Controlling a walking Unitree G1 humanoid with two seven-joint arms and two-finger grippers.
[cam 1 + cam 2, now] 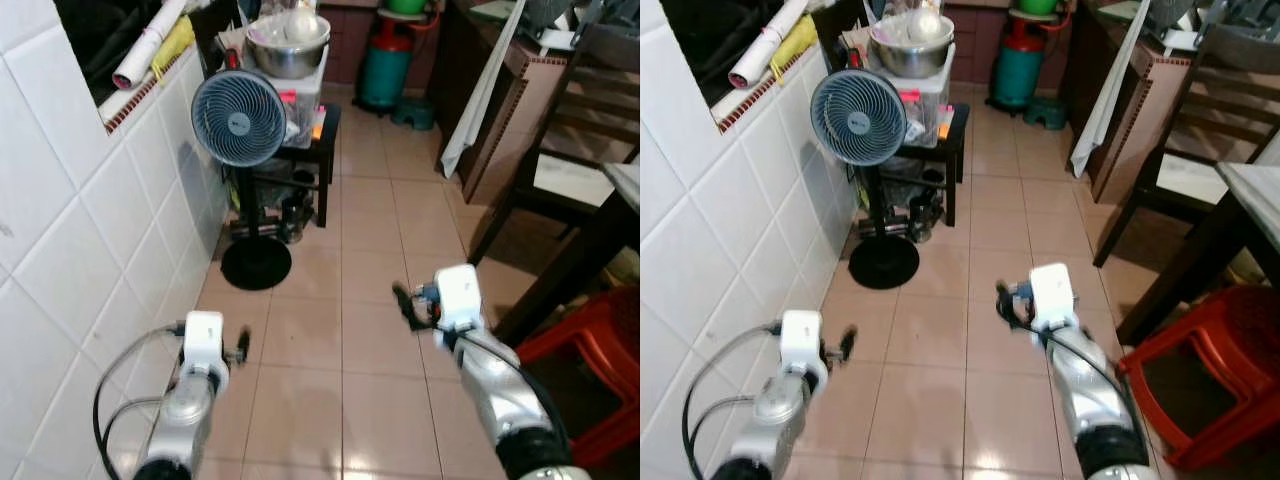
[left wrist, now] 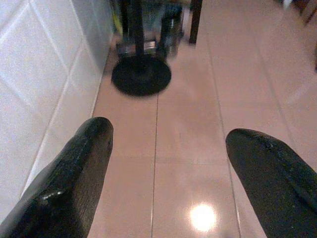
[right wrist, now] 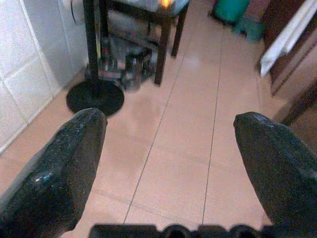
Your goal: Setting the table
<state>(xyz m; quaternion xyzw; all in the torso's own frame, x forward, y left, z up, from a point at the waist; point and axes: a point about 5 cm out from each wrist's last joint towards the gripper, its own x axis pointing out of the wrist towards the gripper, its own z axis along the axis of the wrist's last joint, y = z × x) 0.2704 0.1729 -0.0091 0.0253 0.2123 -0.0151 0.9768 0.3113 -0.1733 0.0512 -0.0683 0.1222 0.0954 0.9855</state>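
Nothing set yet: the table, its edge at three o'clock, bears no tableware that I can see. Left gripper and right gripper hang wide open, holding nothing, over the tiled floor; fan at eleven o'clock.

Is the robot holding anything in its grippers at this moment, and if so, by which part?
Nothing is held. The left gripper and the right gripper are both open, with bare pinkish tiled floor between their black fingers.
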